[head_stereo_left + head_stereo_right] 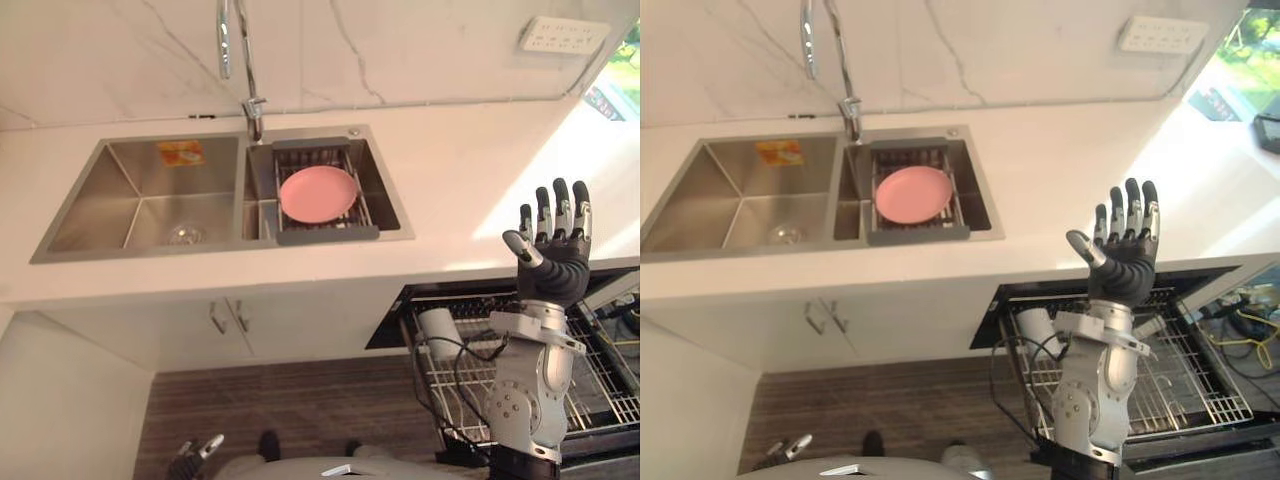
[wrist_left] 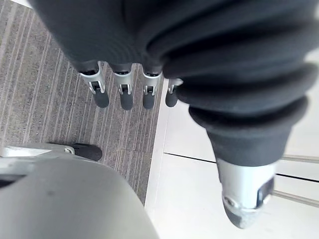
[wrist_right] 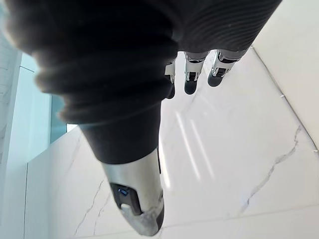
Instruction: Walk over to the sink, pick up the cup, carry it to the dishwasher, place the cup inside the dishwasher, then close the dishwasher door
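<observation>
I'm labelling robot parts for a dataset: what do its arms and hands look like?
The right hand has slim silver fingers with dark tips and a separate thumb; a dark ribbed cover wraps its back and wrist. Its silver-grey forearm is blocky with round joint caps. The left hand matches.

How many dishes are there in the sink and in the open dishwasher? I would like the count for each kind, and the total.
Pink plate: 1
White cup: 1
Total: 2
</observation>
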Controlling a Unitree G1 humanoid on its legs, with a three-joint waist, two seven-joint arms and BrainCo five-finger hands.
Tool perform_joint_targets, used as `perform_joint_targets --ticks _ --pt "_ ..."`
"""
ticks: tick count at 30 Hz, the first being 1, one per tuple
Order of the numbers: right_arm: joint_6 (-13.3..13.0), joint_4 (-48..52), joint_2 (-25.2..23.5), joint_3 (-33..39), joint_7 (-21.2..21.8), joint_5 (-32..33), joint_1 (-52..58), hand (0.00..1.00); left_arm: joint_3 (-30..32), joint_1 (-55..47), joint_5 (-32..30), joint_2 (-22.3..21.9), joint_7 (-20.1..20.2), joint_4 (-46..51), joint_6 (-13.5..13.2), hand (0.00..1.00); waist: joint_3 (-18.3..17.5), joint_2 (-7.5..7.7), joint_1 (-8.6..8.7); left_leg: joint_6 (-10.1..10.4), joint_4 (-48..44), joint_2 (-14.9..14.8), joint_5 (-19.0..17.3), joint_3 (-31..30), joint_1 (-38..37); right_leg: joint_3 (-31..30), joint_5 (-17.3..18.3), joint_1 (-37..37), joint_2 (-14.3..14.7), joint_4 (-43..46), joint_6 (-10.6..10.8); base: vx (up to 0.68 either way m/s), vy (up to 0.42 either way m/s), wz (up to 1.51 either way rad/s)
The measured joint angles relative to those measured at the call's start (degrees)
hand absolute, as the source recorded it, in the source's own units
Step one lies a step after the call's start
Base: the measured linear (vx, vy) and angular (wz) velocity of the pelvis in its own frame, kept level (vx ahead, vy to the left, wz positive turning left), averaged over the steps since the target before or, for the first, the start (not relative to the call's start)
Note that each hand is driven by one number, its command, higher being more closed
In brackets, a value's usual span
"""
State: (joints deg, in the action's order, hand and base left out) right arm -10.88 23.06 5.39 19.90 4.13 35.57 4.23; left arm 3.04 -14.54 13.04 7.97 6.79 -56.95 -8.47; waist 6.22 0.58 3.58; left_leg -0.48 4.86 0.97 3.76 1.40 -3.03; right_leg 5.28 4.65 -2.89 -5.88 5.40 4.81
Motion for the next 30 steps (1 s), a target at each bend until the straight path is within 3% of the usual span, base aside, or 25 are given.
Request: perform_joint_targets --ticks 3,7,9,10,11,12,14,15,16,18,19,22,23,26,29,30 --pt "0.0 -0.87 -0.26 -0.12 -1.94 -0.12 0.0 0.0 -0.54 0.0 -0.92 0.54 -0.14 -0.02 -0.99 0.0 -0.5 1.11 -0.15 0.01 -0.01 -0.27 0.01 -0.16 -0.39 0.22 -0.23 -0.89 0.25 -0.62 -0.2 0.01 -0.026 0.05" --pt "0.06 -1.63 -0.3 -0.6 -2.22 -0.39 0.41 0.0 -0.67 -0.36 -0.92 0.63 -0.72 -0.44 -1.86 0.0 -1.07 1.38 -0.39 0.05 -0.47 -0.29 -1.19 0.04 -1.23 0.1 -0.02 -1.99 0.25 -0.17 -0.17 -0.05 -0.005 0.01" --pt "0.0 -1.47 -0.21 -0.6 -2.19 0.77 1.43 0.0 0.37 -0.59 -0.95 0.28 -1.33 -0.82 -2.45 0.0 -0.64 0.91 -0.29 0.37 -9.37 -0.82 -5.67 1.64 2.83 0.39 1.76 -1.93 0.53 1.51 -0.33 -0.11 -0.025 0.15" --pt "-0.12 -1.36 -0.24 -0.9 -2.19 1.24 2.5 0.0 2.52 -0.95 -0.88 -1.04 -1.53 -2.39 -3.02 0.0 -0.28 0.66 -0.66 0.88 -17.43 -2.97 -9.49 3.84 5.7 0.03 2.8 -2.33 1.15 2.55 -1.15 -0.09 -0.024 0.09" --pt "-0.12 -1.35 -0.23 -0.96 -2.19 1.27 2.62 0.0 2.81 -0.99 -0.88 -1.29 -1.53 -2.7 -3.06 0.0 -0.17 0.76 -0.7 1.11 -19.0 -3.52 -10.25 4.07 6.33 0.07 2.88 -2.4 1.33 2.72 -1.14 -0.09 0.029 0.05" --pt "-0.12 -1.22 -0.25 -1.15 -2.22 1.27 2.78 0.0 4.28 -1.54 0.52 -1.9 -1.0 -3.31 -2.52 0.0 0.29 -0.94 -1.03 2.79 -23.54 -4.9 -12.1 4.78 8.11 0.1 2.99 -2.49 1.9 3.27 -1.73 -0.05 0.051 0.07" --pt "-0.2 -0.41 -0.28 -1.15 -2.46 1.2 2.71 0.0 6.62 -2.05 3.24 -2.93 0.18 -3.21 -1.21 0.0 0.88 -0.53 -1.62 6.1 -27.02 -5.18 -12.53 5.46 9.43 0.36 3.16 -3.33 0.8 3.36 -1.77 -0.06 0.071 0.17" --pt "-0.34 -0.35 -0.26 -1.21 -3.57 1.16 2.08 0.0 7.45 -2.65 3.01 -3.44 0.25 -3.25 -1.12 0.0 1.12 -0.53 -1.86 4.57 -28.59 -5.25 -13.05 5.8 11.36 0.72 3.46 -3.3 -0.47 3.37 -1.27 -0.07 0.075 0.17" --pt "-0.41 -0.34 -0.29 -1.39 -4.04 1.05 1.84 0.0 7.81 -3.04 2.34 -3.82 0.22 -3.23 -1.19 0.0 1.17 -0.61 -1.96 4.32 -28.59 -5.54 -12.91 5.28 12.46 0.8 3.84 -3.49 -1.44 2.88 -0.67 -0.05 0.084 0.12" --pt "-0.92 -0.38 -0.11 -1.75 -5.2 1.01 1.82 0.0 8.24 -4.99 1.11 -5.03 0.02 -3.24 -1.54 0.0 1.33 -1.62 -1.95 4.92 -24.02 -6.26 -12.61 2.75 11.11 0.18 3.83 -5.99 -2.09 -0.42 -0.4 0.12 0.28 -0.04" --pt "-1.7 -0.52 -0.16 -1.77 -5.87 0.94 1.75 0.0 8.11 -5.2 0.14 -5.28 -0.29 -3.22 -1.6 0.0 1.34 -1.52 -2.3 4.89 -22.66 -6.0 -10.22 4.14 10.43 -1.13 3.86 -6.15 -3.27 -0.49 -0.29 0.18 0.375 -0.24" --pt "-2.74 -0.53 -0.13 -3.45 -5.51 0.17 0.34 0.0 8.1 -5.11 -0.17 -3.96 -0.55 -3.32 -1.66 0.0 0.87 0.79 -2.78 2.5 -20.49 -1.63 -10.77 8.24 8.52 -4.86 3.76 -5.65 -7.77 1.38 0.34 0.15 0.288 -0.42" --pt "-2.74 -0.54 -0.13 -3.55 -5.48 0.18 -0.01 0.0 8.1 -4.57 -0.17 -3.56 -0.61 -3.34 -1.61 0.0 0.84 1.07 -2.55 2.13 -20.0 -1.15 -10.88 8.51 7.81 -5.06 3.77 -4.94 -7.96 3.22 0.47 0.14 0.18 -0.16" --pt "-2.73 -0.26 -0.22 -3.58 -5.41 0.16 -0.42 0.0 8.05 -2.38 -0.35 -2.77 -0.55 -3.34 -1.87 0.0 0.7 1.35 -2.45 -0.1 -16.05 -0.39 -10.91 8.9 4.25 -4.41 3.25 0.58 -7.48 17.58 0.3 0.17 0.128 -0.14" --pt "-2.71 1.04 -0.23 -4.25 -5.57 -0.03 -0.4 0.0 7.2 -1.47 -0.35 -1.67 -0.24 -3.19 -2.29 0.0 0.23 2.2 -1.46 -0.26 -11.06 -0.03 -10.74 8.59 0.44 -4.46 -1.58 8.62 -7.91 32.11 0.78 0.22 0.06 -0.11" --pt "-2.69 0.99 -0.24 -4.51 -5.71 -0.04 -0.4 0.0 5.89 -1.22 -0.3 -1.19 -0.19 -2.96 -2.39 0.0 -0.15 1.85 -1.24 -1.21 -9.49 -0.49 -9.72 8.29 -0.89 -3.59 -1.42 10.35 -7.96 34.64 0.51 0.31 0.007 -0.18"
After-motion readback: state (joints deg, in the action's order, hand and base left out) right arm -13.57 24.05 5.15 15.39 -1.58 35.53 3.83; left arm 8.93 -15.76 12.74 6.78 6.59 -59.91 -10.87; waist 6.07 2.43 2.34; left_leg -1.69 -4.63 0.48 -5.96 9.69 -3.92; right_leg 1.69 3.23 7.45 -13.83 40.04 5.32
